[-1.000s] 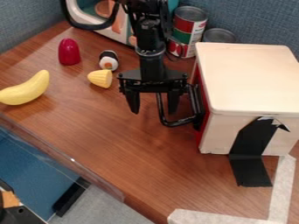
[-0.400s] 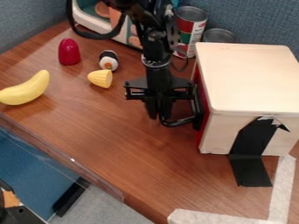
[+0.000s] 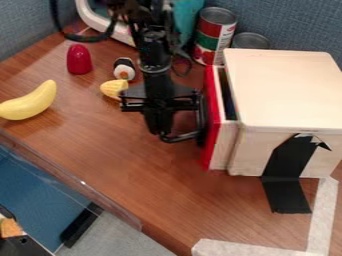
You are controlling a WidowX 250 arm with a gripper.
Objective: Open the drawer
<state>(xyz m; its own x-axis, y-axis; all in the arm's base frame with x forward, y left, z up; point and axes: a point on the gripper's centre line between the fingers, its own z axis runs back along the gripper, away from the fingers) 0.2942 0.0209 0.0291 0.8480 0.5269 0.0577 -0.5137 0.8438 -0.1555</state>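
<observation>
The gripper (image 3: 162, 133) hangs over the table left of the wooden box (image 3: 287, 95), its two fingers together around the outer bar of the black handle (image 3: 182, 137). That handle sticks out leftward from the red front of the drawer (image 3: 212, 120). The drawer stands a short way out of the box's left side, and a narrow dark gap shows behind its front, along the box's lid edge.
A yellow banana (image 3: 30, 102), a red toy (image 3: 79, 59), a sushi piece (image 3: 124, 69) and a yellow corn piece (image 3: 113, 88) lie left of the arm. Cans (image 3: 215, 35) stand behind the box. A clear edge panel (image 3: 73, 182) runs along the lower left.
The gripper's fingers have closed onto the handle. Since then the gripper and drawer front have moved left, and a gap has appeared between the front and the box.
</observation>
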